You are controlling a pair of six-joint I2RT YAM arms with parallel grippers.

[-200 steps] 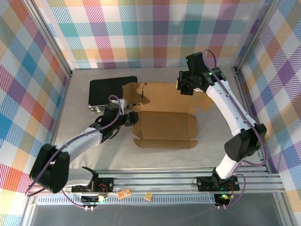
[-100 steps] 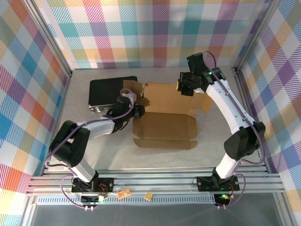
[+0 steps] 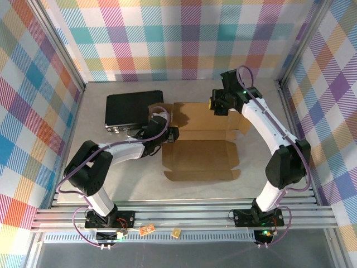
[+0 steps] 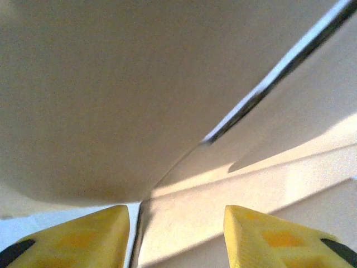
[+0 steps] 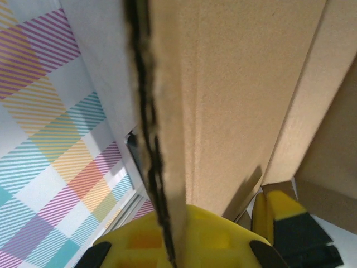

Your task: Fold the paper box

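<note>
Box (image 3: 201, 151): middle of the counter (image 3: 128, 178); we see its back wall raised.
Right end effector (image 3: 216, 105): clamped on that wall's edge.
Left end effector (image 3: 172, 133): fingers apart at the left flap, seemingly gripping nothing.

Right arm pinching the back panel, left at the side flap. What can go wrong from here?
1. The right gripper is shut on just a thin edge of the paper box, so a pull may slip off or tear it.
2. The left gripper is open against the flap, and a push might slide the sheet instead of folding it.
3. The black case lies beside that flap and could get bumped.
</note>
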